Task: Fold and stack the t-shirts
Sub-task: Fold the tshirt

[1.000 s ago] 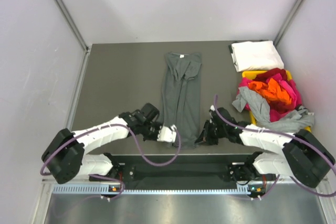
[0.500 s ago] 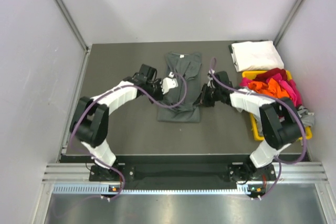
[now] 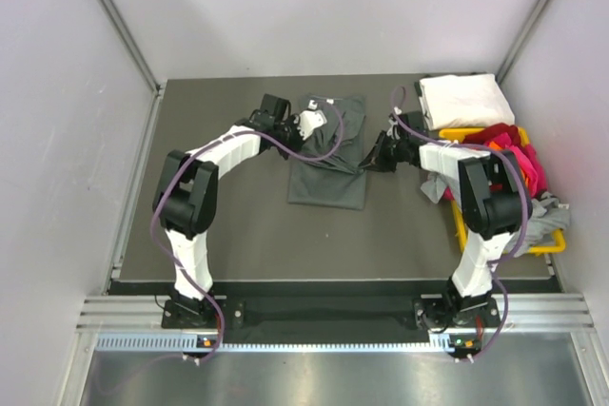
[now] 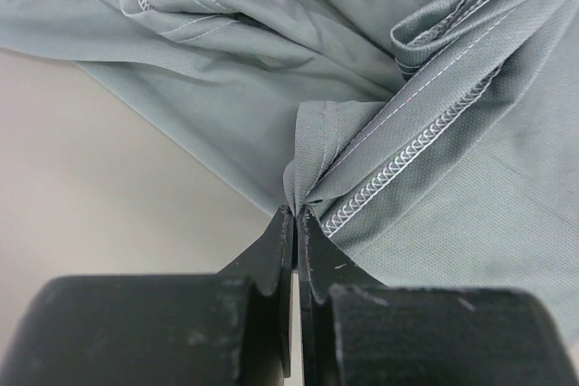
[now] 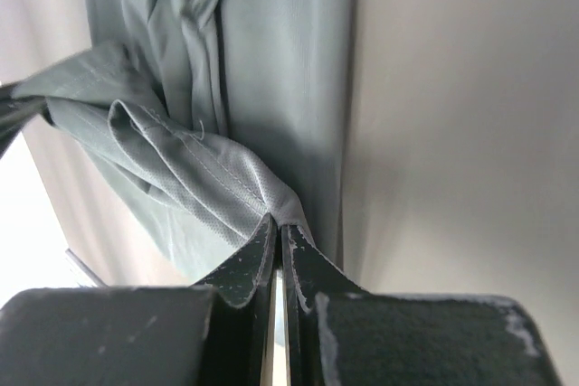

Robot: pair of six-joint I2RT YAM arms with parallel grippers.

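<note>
The table point(image 3: 238, 225) fills the middle of the overhead view, and the dark grey t-shirt point(image 3: 326, 183) lies at its centre. The shirt's lower part is flat and its upper part is rumpled. At the right of the frame stands the yellow bin point(image 3: 559, 246), holding a heap of t-shirts point(image 3: 529, 172) in pink, red, orange and light grey; the right arm crosses the bin's left side and hides part of that heap. Past the bin, in the upper right corner of the table, a folded white t-shirt point(image 3: 461, 100) lies flat. Both arms rise from the bottom edge of the frame, then bend so their forearms slant in toward the middle. The left tool point(image 3: 312, 125) is pinched tight on a stitched hem at the grey shirt's upper left, the cloth bunched at its tips. The right tool point(image 3: 367, 163) is clamped on a fold at the shirt's right edge.
</note>
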